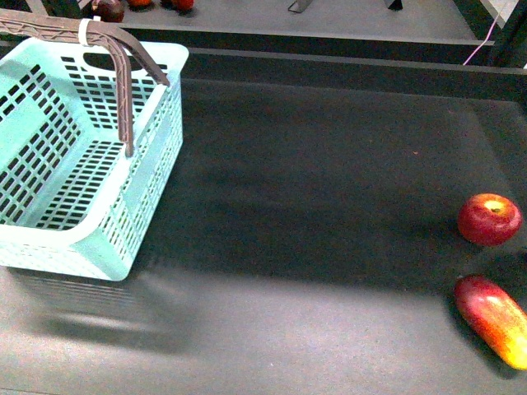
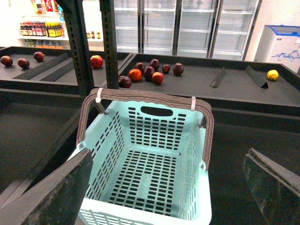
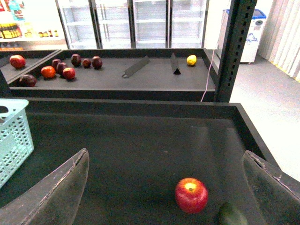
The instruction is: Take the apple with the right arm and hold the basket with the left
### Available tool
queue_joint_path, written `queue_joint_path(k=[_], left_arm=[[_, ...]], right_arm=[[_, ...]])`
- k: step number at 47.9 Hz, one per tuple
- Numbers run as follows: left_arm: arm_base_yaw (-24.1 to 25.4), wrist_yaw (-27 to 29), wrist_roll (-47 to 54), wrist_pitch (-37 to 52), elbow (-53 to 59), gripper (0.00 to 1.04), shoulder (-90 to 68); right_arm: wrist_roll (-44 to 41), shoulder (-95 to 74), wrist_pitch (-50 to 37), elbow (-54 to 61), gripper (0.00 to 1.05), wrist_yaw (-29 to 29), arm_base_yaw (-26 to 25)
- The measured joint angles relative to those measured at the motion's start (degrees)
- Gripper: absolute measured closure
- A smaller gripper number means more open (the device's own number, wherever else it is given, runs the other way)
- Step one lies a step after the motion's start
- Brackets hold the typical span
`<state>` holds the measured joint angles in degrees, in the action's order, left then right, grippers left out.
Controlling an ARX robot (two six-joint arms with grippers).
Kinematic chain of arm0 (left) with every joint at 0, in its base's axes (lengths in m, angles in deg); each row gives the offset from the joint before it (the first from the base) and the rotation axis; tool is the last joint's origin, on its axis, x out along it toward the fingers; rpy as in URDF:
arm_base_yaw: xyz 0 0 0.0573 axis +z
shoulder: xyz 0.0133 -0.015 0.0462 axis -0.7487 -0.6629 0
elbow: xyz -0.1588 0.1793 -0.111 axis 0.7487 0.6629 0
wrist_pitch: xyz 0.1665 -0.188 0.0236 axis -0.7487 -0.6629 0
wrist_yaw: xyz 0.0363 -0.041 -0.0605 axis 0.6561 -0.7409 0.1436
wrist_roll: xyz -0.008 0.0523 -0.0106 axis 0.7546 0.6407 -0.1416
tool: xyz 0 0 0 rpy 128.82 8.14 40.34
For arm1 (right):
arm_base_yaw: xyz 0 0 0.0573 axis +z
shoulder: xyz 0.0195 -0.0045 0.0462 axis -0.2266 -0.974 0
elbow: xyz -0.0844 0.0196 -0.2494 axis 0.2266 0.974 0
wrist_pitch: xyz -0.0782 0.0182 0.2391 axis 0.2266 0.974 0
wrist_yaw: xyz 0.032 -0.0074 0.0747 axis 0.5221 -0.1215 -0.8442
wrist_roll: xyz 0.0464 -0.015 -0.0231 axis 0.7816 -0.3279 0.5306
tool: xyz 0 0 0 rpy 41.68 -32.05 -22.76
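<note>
Near the basket, left end effector spread, empty, right end effector spread, clear of apple

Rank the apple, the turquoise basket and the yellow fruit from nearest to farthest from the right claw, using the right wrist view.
Measured from the open right claw:
1. The apple: on the table, just ahead of the claw.
2. The basket: farther off, toward the table's left side.
3. The yellow fruit: on the far shelf beyond the table.
</note>
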<state>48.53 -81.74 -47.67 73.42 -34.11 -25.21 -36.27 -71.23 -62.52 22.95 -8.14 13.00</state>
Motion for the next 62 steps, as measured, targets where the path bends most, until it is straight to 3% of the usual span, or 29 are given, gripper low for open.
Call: queue_joint_path(k=[29,34,39,44,47,55,62], left_arm=[[0.0,0.1,0.0,0.0,0.0,0.07,0.0],[-4.0,13.0,-8.9,-15.7,-6.6,0.07,-9.6],[-4.9,14.8,-17.1,-18.9,-10.0,0.07,-18.4],[-4.6,9.7,-22.9,-10.8,-12.9,0.07,-27.8],[-2.5,3.5,-27.8,-3.4,-15.5,0.07,-37.1],[2.1,-6.4,-39.3,10.7,-21.1,0.07,-57.2],[4.8,-9.7,-45.9,16.3,-29.3,0.07,-73.7]], right_arm=[[0.0,0.0,0.0,0.0,0.09,0.0,0.0],[0.0,0.0,0.0,0.0,0.09,0.1,0.0],[0.0,0.1,0.0,0.0,0.09,0.0,0.0],[0.0,0.1,0.0,0.0,0.09,0.0,0.0],[0.0,0.1,0.0,0.0,0.09,0.0,0.0],[0.0,0.1,0.0,0.0,0.09,0.0,0.0],[0.0,0.1,0.0,0.0,0.09,0.0,0.0]])
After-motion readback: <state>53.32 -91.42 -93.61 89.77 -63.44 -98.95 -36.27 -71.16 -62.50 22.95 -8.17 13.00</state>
